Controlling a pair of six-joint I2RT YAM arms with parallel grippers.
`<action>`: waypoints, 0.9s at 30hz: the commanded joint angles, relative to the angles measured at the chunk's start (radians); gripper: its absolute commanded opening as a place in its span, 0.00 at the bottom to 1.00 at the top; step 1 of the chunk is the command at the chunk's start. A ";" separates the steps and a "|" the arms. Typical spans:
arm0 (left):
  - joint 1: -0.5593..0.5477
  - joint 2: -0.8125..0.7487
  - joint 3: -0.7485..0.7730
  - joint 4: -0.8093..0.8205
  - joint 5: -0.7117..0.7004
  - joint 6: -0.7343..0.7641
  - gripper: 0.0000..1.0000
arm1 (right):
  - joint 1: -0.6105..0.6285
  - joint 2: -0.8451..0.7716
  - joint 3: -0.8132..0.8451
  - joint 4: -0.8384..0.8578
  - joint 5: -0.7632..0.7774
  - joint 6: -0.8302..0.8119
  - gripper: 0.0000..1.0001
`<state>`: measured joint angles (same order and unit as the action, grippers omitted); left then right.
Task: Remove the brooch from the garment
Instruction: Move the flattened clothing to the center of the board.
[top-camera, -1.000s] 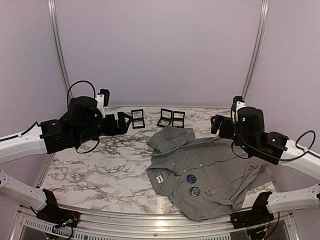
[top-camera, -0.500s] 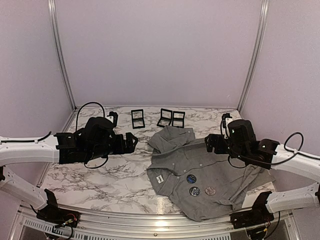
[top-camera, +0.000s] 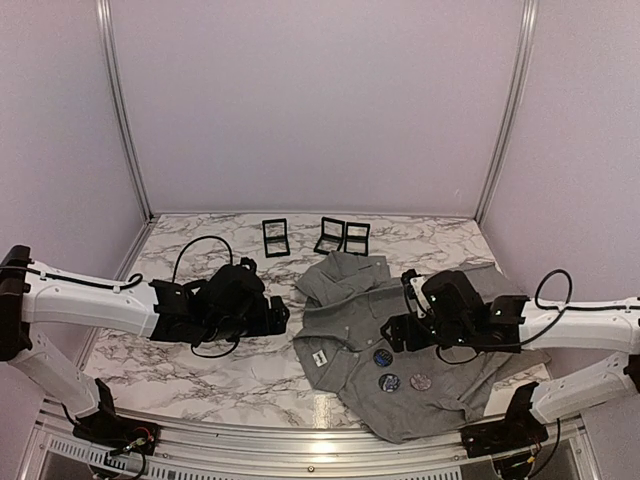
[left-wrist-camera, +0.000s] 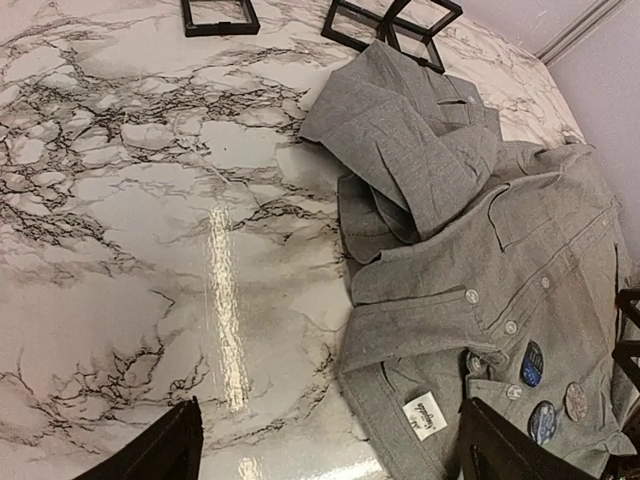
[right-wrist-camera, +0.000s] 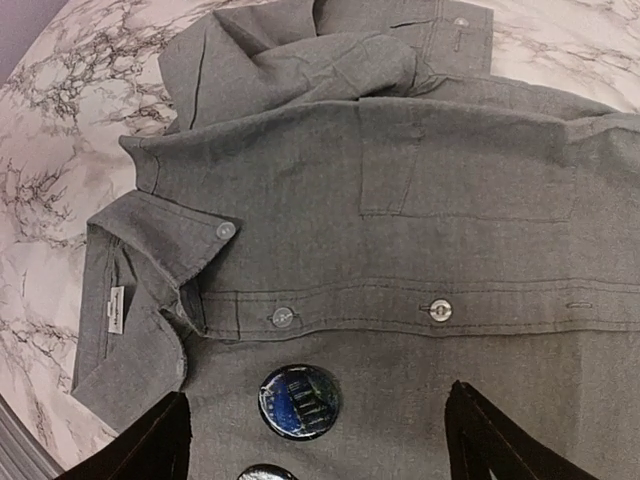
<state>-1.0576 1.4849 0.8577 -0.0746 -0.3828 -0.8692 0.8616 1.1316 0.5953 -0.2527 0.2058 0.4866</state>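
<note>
White links (top-camera: 90, 300), black joints (top-camera: 225, 300), looping cables (top-camera: 200, 239), black tools (top-camera: 277, 316).

One grey button-up shirt (top-camera: 340, 325) bears three round pin brooches (top-camera: 383, 357), and three black square frames (top-camera: 275, 237) sit at upper centre.

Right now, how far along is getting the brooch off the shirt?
Done: nothing; the blue brooch and two other brooches sit on the grey shirt. In hand: the right end effector hovers open above the blue brooch; the left end effector is open above the marble table. Left: grip, unfasten, lift away.
</note>
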 joint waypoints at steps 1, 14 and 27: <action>-0.002 -0.004 -0.001 -0.032 0.023 -0.028 0.90 | 0.063 0.058 0.001 0.061 -0.042 0.046 0.84; 0.021 0.028 -0.089 0.081 0.209 -0.065 0.75 | 0.237 0.273 0.085 0.132 0.004 0.094 0.77; 0.021 0.236 0.046 0.162 0.170 0.055 0.56 | 0.239 0.365 0.083 0.189 -0.014 0.177 0.56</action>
<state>-1.0412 1.6650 0.8646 0.0528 -0.2020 -0.8589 1.0950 1.4677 0.6579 -0.1120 0.2005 0.6228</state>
